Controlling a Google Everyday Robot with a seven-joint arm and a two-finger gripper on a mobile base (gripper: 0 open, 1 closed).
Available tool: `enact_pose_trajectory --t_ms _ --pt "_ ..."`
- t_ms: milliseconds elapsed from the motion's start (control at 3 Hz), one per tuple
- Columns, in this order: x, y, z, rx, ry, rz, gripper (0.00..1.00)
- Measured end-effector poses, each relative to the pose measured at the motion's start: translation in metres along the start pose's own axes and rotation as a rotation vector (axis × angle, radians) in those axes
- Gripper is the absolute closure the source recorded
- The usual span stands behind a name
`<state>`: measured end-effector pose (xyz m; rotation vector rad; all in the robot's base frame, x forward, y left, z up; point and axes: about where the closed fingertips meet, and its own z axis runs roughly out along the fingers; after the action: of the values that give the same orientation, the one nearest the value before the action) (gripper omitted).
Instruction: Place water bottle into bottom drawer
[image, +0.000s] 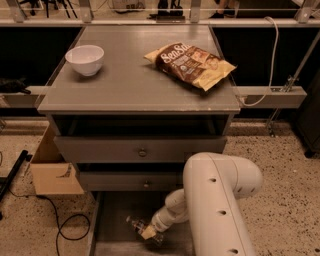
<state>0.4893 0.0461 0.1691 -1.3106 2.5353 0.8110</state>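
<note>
Surface: a grey metal cabinet, its flat top (135, 95) carrying a white bowl (85, 59) at the left rear and a brown-and-yellow chip bag (190, 64) lying flat at the right rear, the 2 well apart. Under the top we see a dark open recess, then 2 shallow grey drawers, the upper (100, 149) and the lower (110, 181), each with 1 small round knob and both pushed in. The bottom drawer (112, 220) is pulled out toward us, its grey floor and left wall exposed. Room: pale speckled floor (280, 165), a cardboard box (52, 172) just left of the cabinet, a black cable (67, 232) looping on the floor in front of the box, a white cable (267, 60) hanging at the right past a grey rail (272, 92); behind everything the background is dark. The white arm (220, 200) fills the lower right and bends down-left into the open drawer. The gripper (149, 231) sits low inside the bottom drawer, near its middle, clamped across the mid-body of the water bottle (136, 223). The bottle lies tilted on a diagonal (one end up-left, the other down-right of the gripper), within the drawer walls; we cannot tell whether it touches the drawer floor.
</note>
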Motion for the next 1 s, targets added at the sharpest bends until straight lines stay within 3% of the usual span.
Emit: enact_pose_trajectory --t_ms 667,1000 --pt "0.009 -0.023 0.001 0.013 0.046 0.032 1.00" --pt "0.009 -0.023 0.001 0.013 0.046 0.032 1.00"
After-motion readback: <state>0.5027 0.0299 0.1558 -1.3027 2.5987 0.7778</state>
